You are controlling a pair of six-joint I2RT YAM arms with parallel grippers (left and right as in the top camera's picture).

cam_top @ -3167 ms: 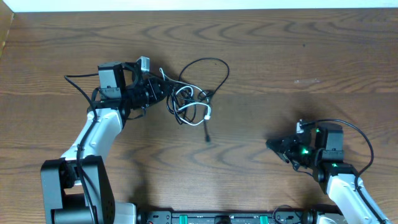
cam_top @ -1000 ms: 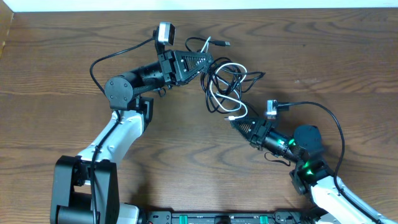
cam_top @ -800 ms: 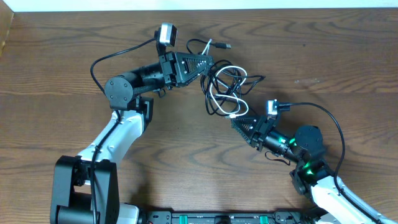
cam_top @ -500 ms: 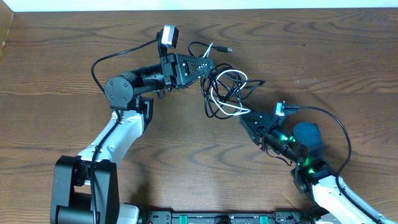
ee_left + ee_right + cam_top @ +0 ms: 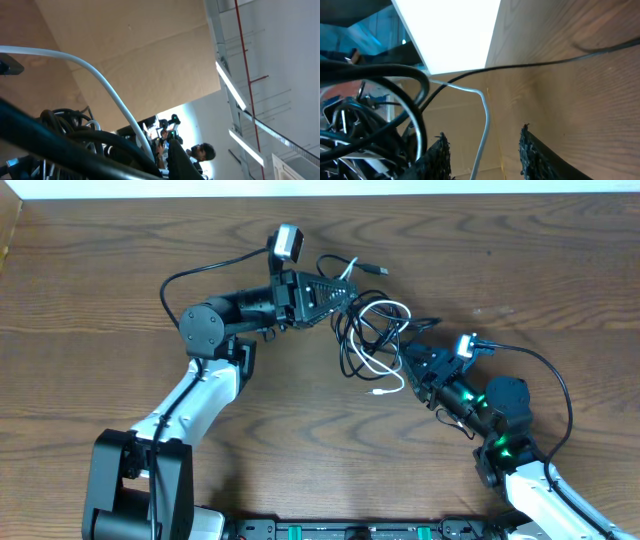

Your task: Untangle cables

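The cables, thin black and white cords, form a tangle hanging between the two arms at the table's middle. My left gripper is shut on the tangle's upper left side, and a loose plug end sticks out beyond it. The left wrist view is filled with black cords and a white cord right at the jaws. My right gripper is at the tangle's lower right, open. In its wrist view a white cord runs between the parted fingers without being pinched. A white plug end hangs above the table.
The thick black arm cables loop out behind the left arm and the right arm. The table's far edge runs along the top and the arms' base rail along the bottom.
The left gripper has carried the tangle slightly right. The right gripper has swung up and right from the white plug end, widened its jaws, and the plug now hangs above the table.
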